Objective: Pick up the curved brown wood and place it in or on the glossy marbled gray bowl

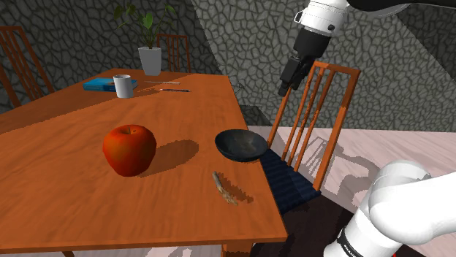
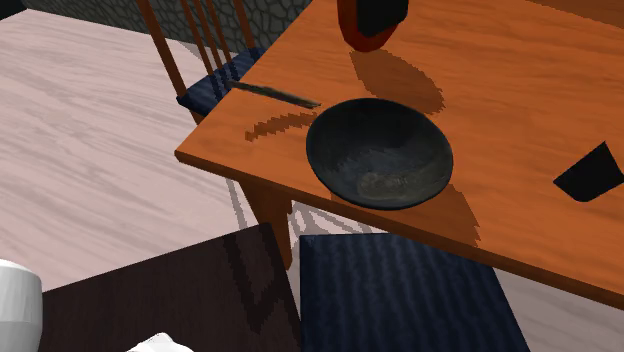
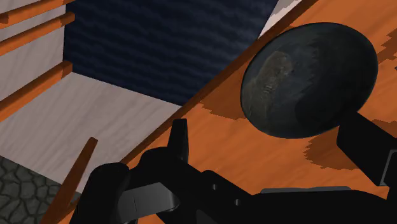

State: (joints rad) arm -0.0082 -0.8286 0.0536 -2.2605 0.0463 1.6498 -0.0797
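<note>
We're in a home dining room: an orange-brown wooden table with slat-backed wooden chairs drawn up to it, the near one with a dark blue seat cushion. On the table there's a red apple, a white mug, a blue book, a dark bowl and a potted plant. Grey stone walls stand behind, with a pale plank floor underfoot.

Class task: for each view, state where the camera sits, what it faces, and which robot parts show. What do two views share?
Shoulder view: beside the robot's base, looking across the table to the bowl; the arm and gripper show.
Second exterior view: above the table's corner, looking down at the bowl; white shapes at lower left, probably robot.
Wrist view: on the gripper, facing the bowl; two black fingers, apart.
Shoulder and second exterior views share bowl, wood, apple.
</note>
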